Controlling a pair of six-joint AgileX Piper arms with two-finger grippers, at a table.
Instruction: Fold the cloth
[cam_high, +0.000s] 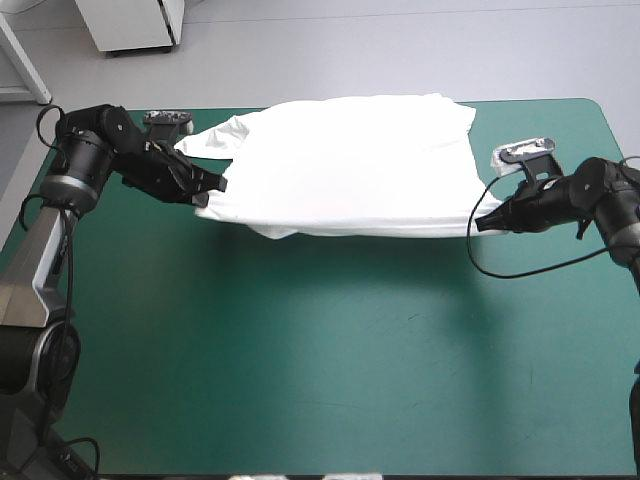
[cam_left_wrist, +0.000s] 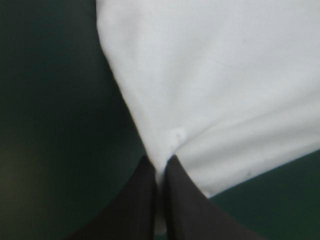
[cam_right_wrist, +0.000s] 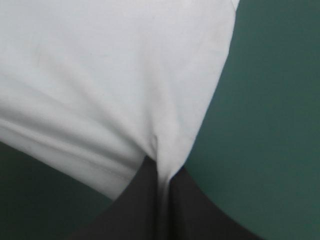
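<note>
The teal-green desk (cam_high: 320, 380) is bare across its whole near half, so nothing blocks a fold in any direction. The white T-shirt (cam_high: 350, 160) lies spread on the far half, its far side near the desk's far edge. Its near edge (cam_high: 340, 228) is drawn taut between the two arms and looks raised a little, with a shadow under it.

The step in hand seems to be drawing that edge toward the near side to spread the shirt flat. To do it well, both arms should keep together and travel at one pace, keeping the edge straight and level so the cloth lands square and not skewed.

The left claw (cam_high: 210, 190) is clamped on the near left corner, the fabric pinched between its black fingers. The right claw (cam_high: 490, 222) is clamped likewise on the near right corner.

One sleeve (cam_high: 205, 140) juts out beyond the left claw and may bunch under the shirt.
</note>
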